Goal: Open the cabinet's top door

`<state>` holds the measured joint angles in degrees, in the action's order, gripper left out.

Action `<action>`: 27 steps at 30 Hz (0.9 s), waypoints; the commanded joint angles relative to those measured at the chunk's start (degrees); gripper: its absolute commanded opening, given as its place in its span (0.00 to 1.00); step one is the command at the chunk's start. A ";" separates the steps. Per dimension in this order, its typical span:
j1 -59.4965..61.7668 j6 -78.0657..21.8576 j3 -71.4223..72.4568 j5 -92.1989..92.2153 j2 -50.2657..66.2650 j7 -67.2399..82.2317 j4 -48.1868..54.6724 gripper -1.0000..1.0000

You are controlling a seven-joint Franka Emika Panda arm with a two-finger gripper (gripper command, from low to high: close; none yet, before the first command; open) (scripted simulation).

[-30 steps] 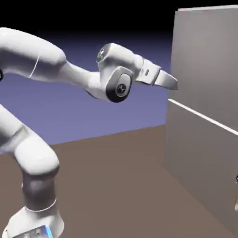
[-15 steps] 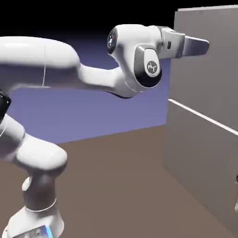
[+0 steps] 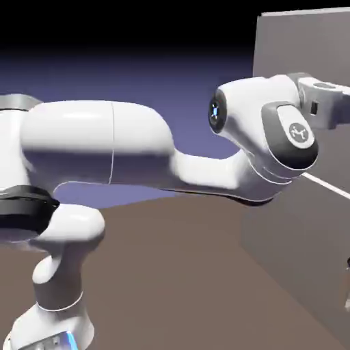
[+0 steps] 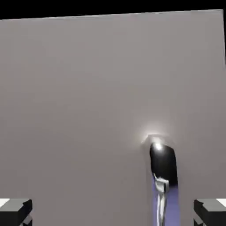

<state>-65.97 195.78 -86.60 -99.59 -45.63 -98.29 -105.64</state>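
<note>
Cabinet (image 3: 273, 225): one, tall, plain grey, at the exterior view's right, cut by the frame.

Top door (image 4: 88, 114): flat grey panel, upper part of the cabinet front, closed; fills most of the hand view, its top edge slightly slanted beneath a black strip.

Handle (image 4: 162, 201): silver, glossy, upright, on the top door; lower right in the hand view, running off the bottom edge. Lies between the two fingertips in that view, nearer the right-hand one.

Gripper (image 4: 113, 212): two-finger, jaws spread wide, holding nothing; tips at the hand view's bottom corners. In the exterior view its end passes out at the right edge, in front of the top door.

Arm (image 3: 96, 143): white, jointed, grey and black trim; rises from the lower left, reaches right, partly covers the seam.

Seam (image 3: 328, 185): thin, pale, slanting.

Lower panel (image 3: 287, 246): grey, beneath the seam.

Ground (image 3: 171, 273): brown.

Backdrop (image 3: 150, 75): blue-violet, black above.
</note>
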 commanded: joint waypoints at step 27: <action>9.60 -29.14 17.90 -29.57 -19.64 -17.31 -14.35 0.00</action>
<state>-56.36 166.69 -68.68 -129.22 -65.27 -115.60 -119.97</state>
